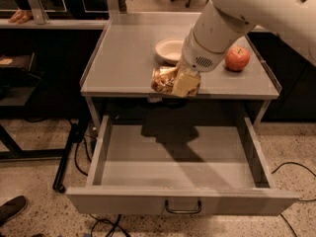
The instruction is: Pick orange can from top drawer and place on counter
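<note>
The orange can (162, 79), shiny gold-orange and crinkled, is held in my gripper (177, 82) at the front edge of the counter (123, 53), lifted above the open top drawer (177, 164). The gripper is shut on the can, with its pale fingers (186, 84) covering the can's right side. My white arm (232, 19) comes in from the upper right. The drawer is pulled fully out and shows nothing inside; its dark loop handle (182, 209) is on the front panel.
A white bowl (169, 49) sits on the counter just behind the gripper. A red apple (237, 58) sits at the counter's right side. Cables lie on the floor around the cabinet. A dark stand leg (66, 157) is at the left.
</note>
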Action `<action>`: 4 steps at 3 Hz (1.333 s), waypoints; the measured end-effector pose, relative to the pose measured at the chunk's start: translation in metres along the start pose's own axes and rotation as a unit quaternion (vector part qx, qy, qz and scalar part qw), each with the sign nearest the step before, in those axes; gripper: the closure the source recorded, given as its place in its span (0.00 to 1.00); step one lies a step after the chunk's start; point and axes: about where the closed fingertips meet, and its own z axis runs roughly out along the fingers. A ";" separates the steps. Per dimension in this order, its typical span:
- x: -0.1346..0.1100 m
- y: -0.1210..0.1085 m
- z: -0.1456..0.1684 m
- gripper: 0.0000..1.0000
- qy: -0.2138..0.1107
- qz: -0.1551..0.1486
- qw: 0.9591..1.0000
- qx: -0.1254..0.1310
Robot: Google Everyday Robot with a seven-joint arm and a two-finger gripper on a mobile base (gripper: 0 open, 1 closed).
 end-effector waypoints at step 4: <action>-0.093 -0.064 0.022 1.00 -0.027 0.007 0.999 -0.015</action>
